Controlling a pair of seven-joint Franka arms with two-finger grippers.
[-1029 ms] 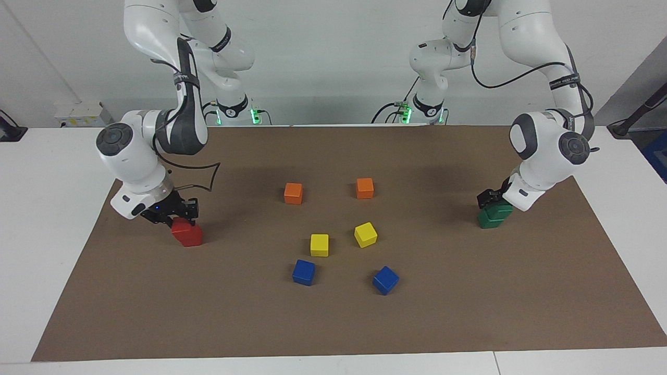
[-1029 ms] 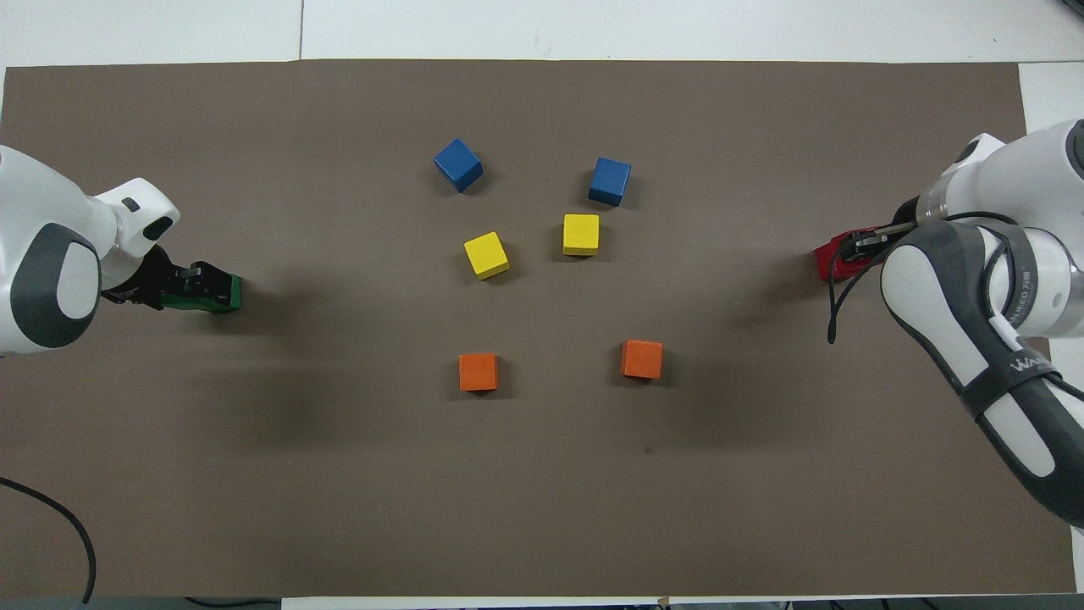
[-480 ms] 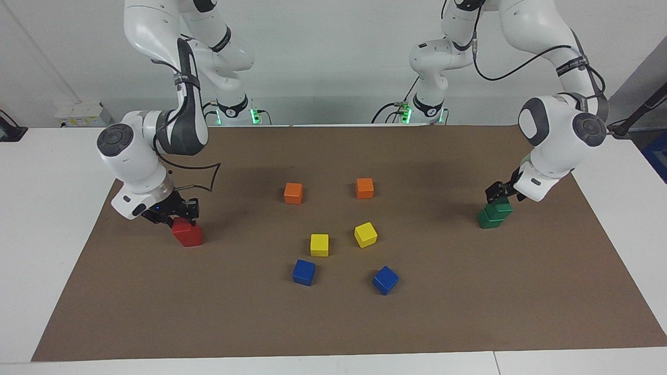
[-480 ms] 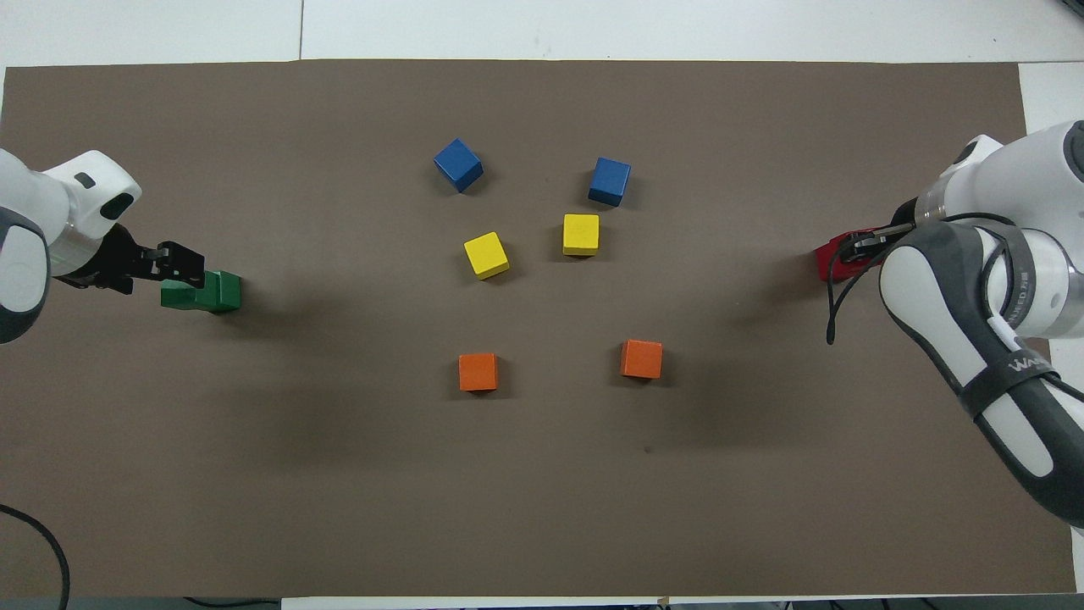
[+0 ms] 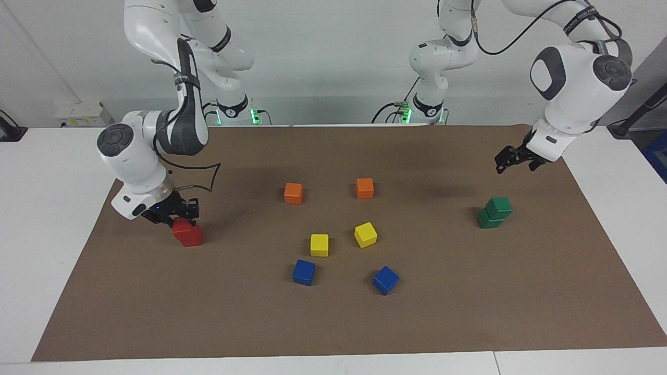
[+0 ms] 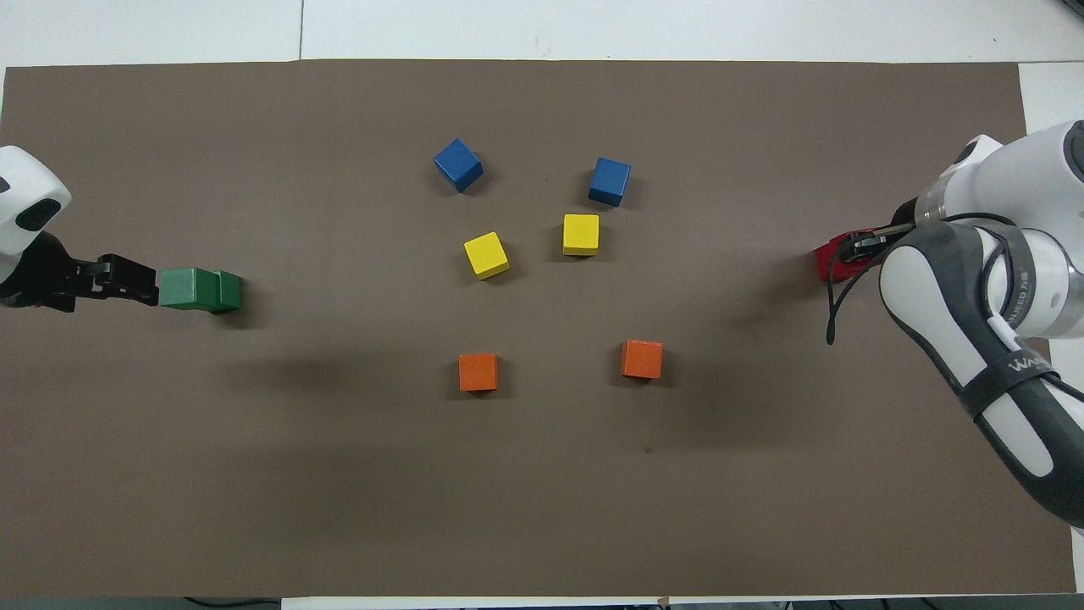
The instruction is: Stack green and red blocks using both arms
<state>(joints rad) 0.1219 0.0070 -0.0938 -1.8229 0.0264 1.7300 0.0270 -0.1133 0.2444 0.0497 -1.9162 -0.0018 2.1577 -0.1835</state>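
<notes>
Two green blocks (image 5: pixel 495 212) stand stacked at the left arm's end of the mat, the upper one (image 6: pixel 193 288) sitting slightly off the lower one. My left gripper (image 5: pixel 515 164) hangs open in the air, clear of the stack, with nothing in it; it is also in the overhead view (image 6: pixel 140 282). At the right arm's end, my right gripper (image 5: pixel 178 216) is low and shut on a red block (image 5: pixel 187 233). The red shape looks taller than one cube, as if on a second red block. In the overhead view the right gripper (image 6: pixel 862 246) covers most of the red (image 6: pixel 828 258).
In the middle of the brown mat (image 5: pixel 333 323) lie two orange cubes (image 5: pixel 293 193) (image 5: pixel 365 188), two yellow cubes (image 5: pixel 319 245) (image 5: pixel 366 234) and two blue cubes (image 5: pixel 304 272) (image 5: pixel 385 280). The white table (image 5: pixel 41 219) borders the mat.
My left gripper has lifted off the green stack and drawn up and away from it. The green blocks stay stacked. The right arm and the red block have not moved.
</notes>
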